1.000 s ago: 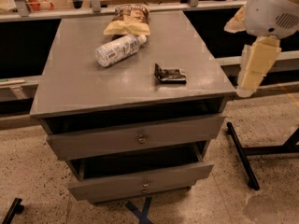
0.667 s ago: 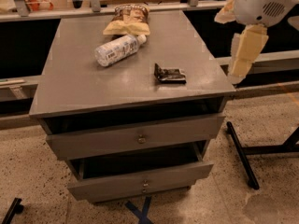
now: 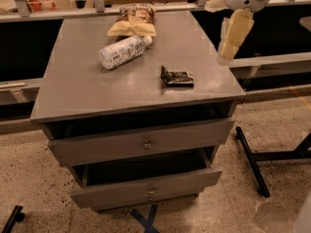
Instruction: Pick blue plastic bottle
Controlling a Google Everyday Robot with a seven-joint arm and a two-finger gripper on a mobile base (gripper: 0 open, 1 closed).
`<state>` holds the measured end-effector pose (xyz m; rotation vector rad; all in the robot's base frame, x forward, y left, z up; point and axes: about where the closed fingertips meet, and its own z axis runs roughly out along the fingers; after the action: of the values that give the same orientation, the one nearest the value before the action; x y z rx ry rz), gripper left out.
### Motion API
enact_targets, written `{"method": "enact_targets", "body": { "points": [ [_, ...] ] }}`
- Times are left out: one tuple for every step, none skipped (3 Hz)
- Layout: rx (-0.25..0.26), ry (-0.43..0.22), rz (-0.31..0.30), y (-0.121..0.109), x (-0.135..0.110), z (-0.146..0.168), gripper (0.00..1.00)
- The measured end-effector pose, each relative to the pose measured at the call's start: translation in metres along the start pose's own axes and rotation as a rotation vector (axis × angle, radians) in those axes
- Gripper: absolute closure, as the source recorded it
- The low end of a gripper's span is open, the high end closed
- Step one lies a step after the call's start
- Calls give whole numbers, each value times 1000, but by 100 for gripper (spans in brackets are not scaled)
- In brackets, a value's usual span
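Note:
The blue plastic bottle (image 3: 123, 51) lies on its side on the grey cabinet top (image 3: 87, 89), toward the back left, its white cap pointing right toward the snack bag. It is pale bluish-white with a light label and a dark printed patch. My gripper (image 3: 227, 52) hangs from the white arm at the upper right, over the cabinet's right edge, well to the right of the bottle and apart from it.
A brown-and-yellow snack bag (image 3: 134, 20) lies at the back, just behind the bottle's cap. A small dark crumpled wrapper (image 3: 177, 76) lies right of centre. Two drawers (image 3: 146, 142) stand slightly open below. A black stand leg (image 3: 251, 161) is on the floor at right.
My arm and gripper have moved left and back, from beside the cabinet's right edge to over its right edge. The bottle, bag and wrapper have not moved.

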<state>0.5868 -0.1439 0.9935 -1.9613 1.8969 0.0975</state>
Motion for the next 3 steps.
{"method": "enact_targets", "body": {
  "points": [
    [1,-98,-33,-33,-17,18,0],
    [-2,-150,-77,-57,-35,39,0],
    [-9,-155,-121,-74,-58,62,0]
  ]
}}
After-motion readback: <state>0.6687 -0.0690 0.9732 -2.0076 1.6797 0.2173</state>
